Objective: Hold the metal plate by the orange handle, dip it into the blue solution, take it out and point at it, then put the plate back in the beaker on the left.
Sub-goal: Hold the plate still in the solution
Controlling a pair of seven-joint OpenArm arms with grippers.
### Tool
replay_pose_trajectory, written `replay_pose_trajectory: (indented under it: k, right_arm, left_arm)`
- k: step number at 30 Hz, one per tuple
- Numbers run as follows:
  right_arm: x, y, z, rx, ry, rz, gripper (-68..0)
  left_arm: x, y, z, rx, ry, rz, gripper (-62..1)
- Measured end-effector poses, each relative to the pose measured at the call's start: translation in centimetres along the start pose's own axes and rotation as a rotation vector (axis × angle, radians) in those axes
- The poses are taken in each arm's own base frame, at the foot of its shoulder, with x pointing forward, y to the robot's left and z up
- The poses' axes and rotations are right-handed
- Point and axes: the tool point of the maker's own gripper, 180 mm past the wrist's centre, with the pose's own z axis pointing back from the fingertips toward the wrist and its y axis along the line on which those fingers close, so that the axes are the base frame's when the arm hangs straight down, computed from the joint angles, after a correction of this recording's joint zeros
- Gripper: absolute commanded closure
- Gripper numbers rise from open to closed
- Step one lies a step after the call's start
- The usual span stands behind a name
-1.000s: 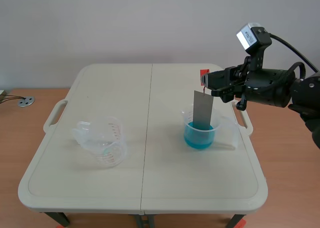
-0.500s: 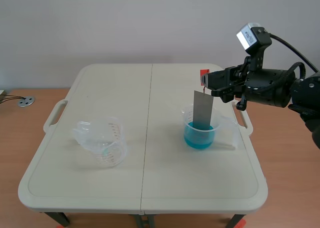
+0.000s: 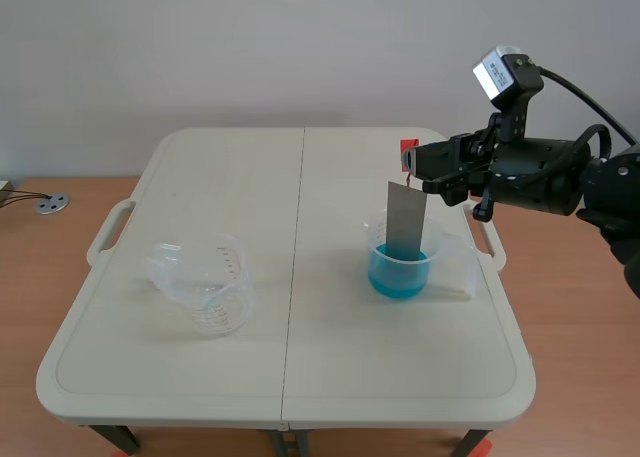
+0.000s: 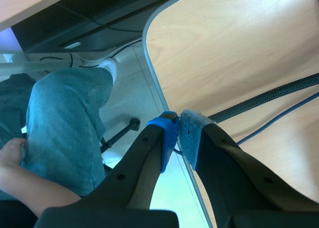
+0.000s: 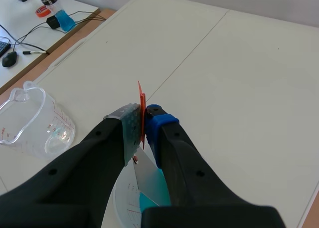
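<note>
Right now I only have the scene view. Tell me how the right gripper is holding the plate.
Observer: The right wrist view shows the right gripper shut on the orange handle, pinched between both pads, with the metal plate hanging below.
Operator: Report the left gripper; it is outside my view.
Observer: The left gripper is shut on nothing, away from the table, over the edge of a wooden surface.
Operator: Check what is beneath it.
Observer: A person's leg in jeans is lower down, beside that edge.

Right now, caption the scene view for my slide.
Right gripper holds the metal plate by its orange handle, lower end in the beaker of blue solution; a clear beaker stands at the left.
</note>
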Motion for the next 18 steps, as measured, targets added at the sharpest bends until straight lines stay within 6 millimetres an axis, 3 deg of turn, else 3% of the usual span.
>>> replay_pose_trajectory:
  k: [18]
  right_arm:
    - [0.42,0.13,0.19,0.015,-0.020,-0.054,-1.3]
  left_arm:
    - [0.00,0.00,0.00,0.000,0.000,0.000,-6.0]
